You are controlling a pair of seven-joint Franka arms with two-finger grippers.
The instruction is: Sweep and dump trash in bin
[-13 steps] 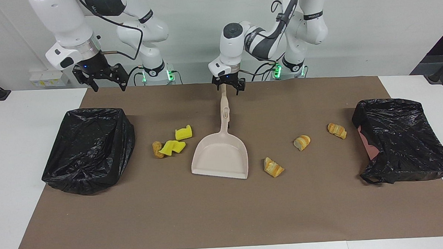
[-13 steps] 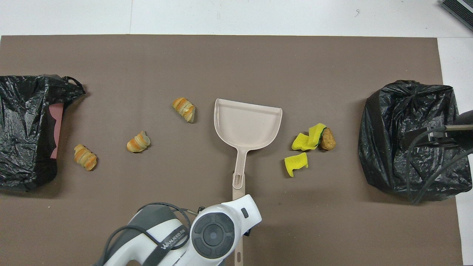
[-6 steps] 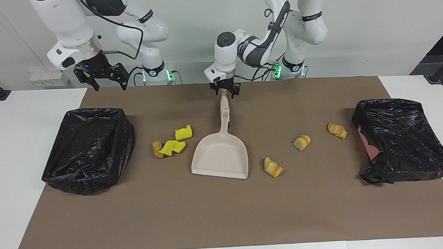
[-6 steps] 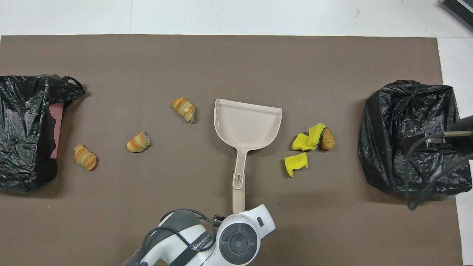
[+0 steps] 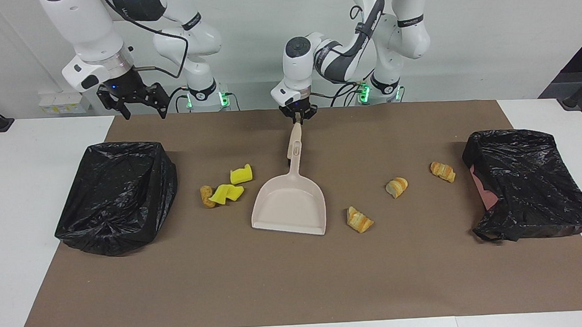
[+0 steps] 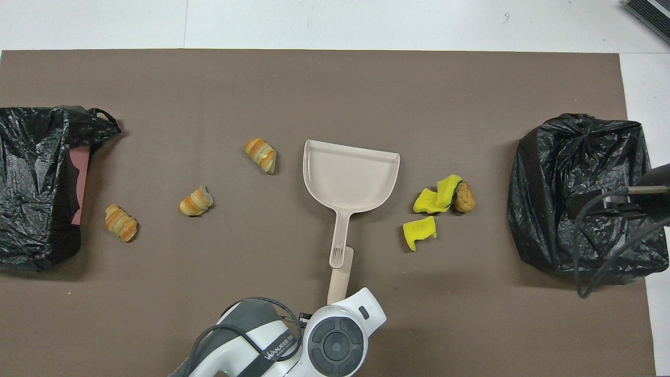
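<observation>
- Trash is scattered on the bench: yellow pieces [image 5: 230, 185] and brown lump [image 5: 206, 196] toward the right arm's end, three bread chunks [image 5: 396, 187] toward the left arm's.
- Your left gripper [image 5: 297, 115] has its fingers closed on a separate beige tool by the dustpan [image 5: 291, 203] handle's end; the tool could pivot or slip.
- Your right gripper [image 5: 133, 101] waits with its fingers spread, empty, above the bin bag [image 5: 118, 195].

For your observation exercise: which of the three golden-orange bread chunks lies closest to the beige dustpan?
The golden-orange bread chunk beside the beige plastic dustpan's open edge; the other two lie toward the left arm's end.

The only readable lettering is "WANJEED" on the left arm's [image 6: 272, 351] dark band.
</observation>
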